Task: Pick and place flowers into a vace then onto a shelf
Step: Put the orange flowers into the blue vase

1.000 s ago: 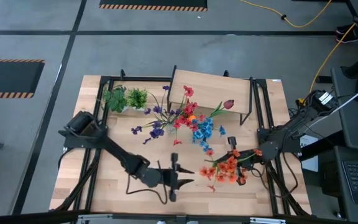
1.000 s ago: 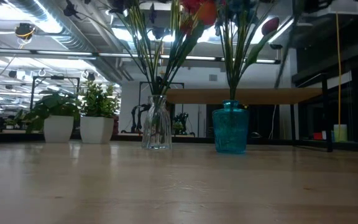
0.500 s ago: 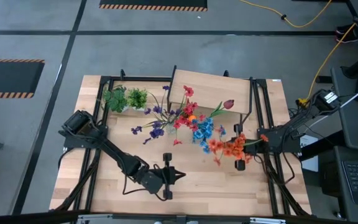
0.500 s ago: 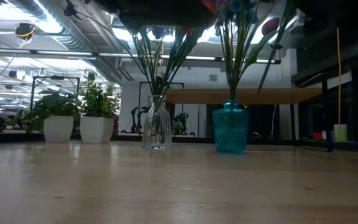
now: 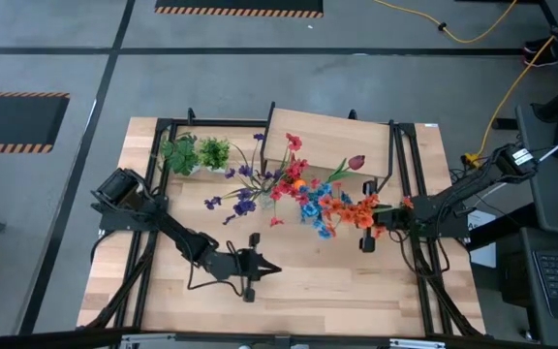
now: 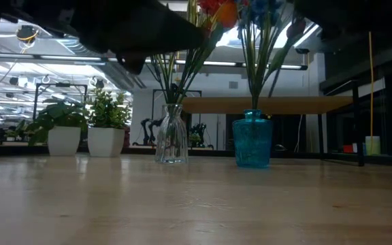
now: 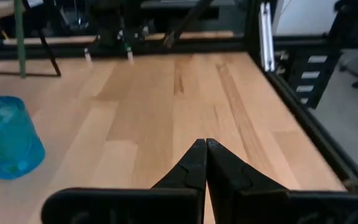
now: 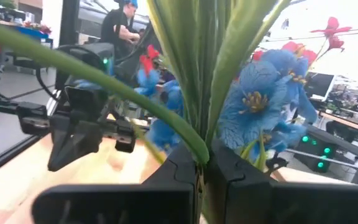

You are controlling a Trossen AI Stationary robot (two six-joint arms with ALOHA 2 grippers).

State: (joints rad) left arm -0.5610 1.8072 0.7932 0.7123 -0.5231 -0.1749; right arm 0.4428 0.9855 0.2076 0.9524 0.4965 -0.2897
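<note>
**Orange spray on its way to the blue vase, shelf step not begun**

Nearest me, my left gripper (image 5: pixel 271 270) hangs over the near middle of the tabletop (image 5: pixel 356 291) with its fingers pressed together on nothing; the left wrist view shows only bare wood ahead of it and the blue vase (image 7: pixel 5 140) off to one side.

Farther in and to the right, my right gripper (image 5: pixel 387 217) is clamped on the green stem of an orange-red spray (image 5: pixel 356 211), and that spray sits right against the blue blooms (image 5: pixel 315 204) standing in the blue vase. In the right wrist view, the stem runs straight up from between the closed jaws, with blue petals just beyond. Whether the stem's foot is over the vase mouth, I cannot tell.

Beside it, to the left, the clear vase (image 6: pixel 171 134) already carries purple and red sprays (image 5: pixel 260 189), and a dark red bud (image 5: pixel 356 162) leans out over the shelf (image 5: pixel 332 141) at the far middle. Two potted green tufts (image 5: pixel 194 153) stand at the far left.

By my reckoning most flowers are in vases; this spray needs seating, and both vases stand on the tabletop, so nothing has been lifted onto the shelf.
</note>
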